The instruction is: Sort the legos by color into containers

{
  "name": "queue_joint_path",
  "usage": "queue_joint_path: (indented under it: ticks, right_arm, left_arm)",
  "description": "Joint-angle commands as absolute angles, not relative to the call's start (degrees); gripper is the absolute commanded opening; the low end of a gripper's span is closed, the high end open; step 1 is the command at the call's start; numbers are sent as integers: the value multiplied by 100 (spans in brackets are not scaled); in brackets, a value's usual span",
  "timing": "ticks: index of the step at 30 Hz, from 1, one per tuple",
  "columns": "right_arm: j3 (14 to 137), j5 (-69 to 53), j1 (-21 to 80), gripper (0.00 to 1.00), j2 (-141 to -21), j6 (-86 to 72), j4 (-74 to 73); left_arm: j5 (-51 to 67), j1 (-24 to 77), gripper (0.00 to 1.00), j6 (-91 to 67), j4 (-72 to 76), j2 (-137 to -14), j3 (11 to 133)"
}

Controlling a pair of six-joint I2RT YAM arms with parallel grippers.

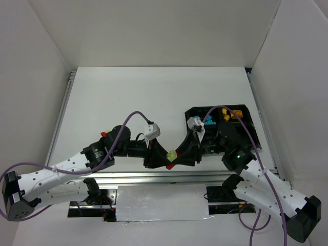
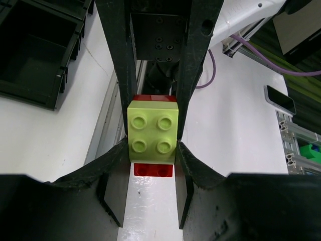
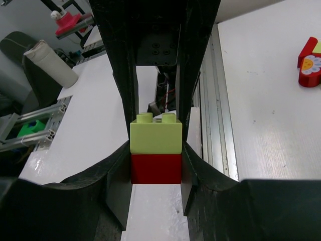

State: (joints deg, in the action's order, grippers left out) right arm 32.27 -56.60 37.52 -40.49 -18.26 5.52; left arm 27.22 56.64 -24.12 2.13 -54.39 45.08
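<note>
Two robot arms meet nose to nose over a pair of joined legos. The left gripper (image 2: 151, 148) is clamped on the pale green brick (image 2: 152, 131), whose studs face its wrist camera. The right gripper (image 3: 156, 159) closes from the opposite side on the red brick (image 3: 156, 168) locked beneath the green one. The stack hangs between the two sets of fingertips, clear of the table, and the black tray (image 1: 218, 107) lies behind the right gripper and off to its side. Cyan and yellow-orange bricks already sit in the tray's far compartments. A loose red piece with a flower print (image 3: 310, 68) lies on the table beyond the left gripper. The step in hand looks like pulling the two colours apart, and the risk lies there. A straight tug against tight studs could let one brick slide out of smooth fingers, or free it with a jerk that sends it toward the rail at the table's near edge. If the pair does not separate, green and red would go into the same compartment.
</note>
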Motion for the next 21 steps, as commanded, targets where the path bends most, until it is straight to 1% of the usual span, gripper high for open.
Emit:
queue_joint_path:
  ticks: [1,6,9,14,16,21]
  right_arm:
    - [3296,-5932,3771,0,-4069,-1434,308]
    - [3349,-5889,3753,0,-4166,-1196,115]
    - [3340,-5915,3744,0,-4289,-1178,184]
    - [3410,-5757,3735,0,-4509,-977,44]
    - [3471,-5722,3735,0,-4587,-914,-140]
    - [3454,-5608,3744,0,-4684,-949,-70]
  left_arm:
    - [2400,5634,0,-2356,414,-4949,4728]
    - [2074,5432,0,-2206,-228,-4720,4974]
    - [2319,5160,0,-2285,-176,-4693,4922]
    - [2487,4992,0,-2355,-70,-4702,4869]
    - [2487,4922,0,-2355,-79,-4685,4878]
    - [2435,4808,0,-2347,-97,-4623,4939]
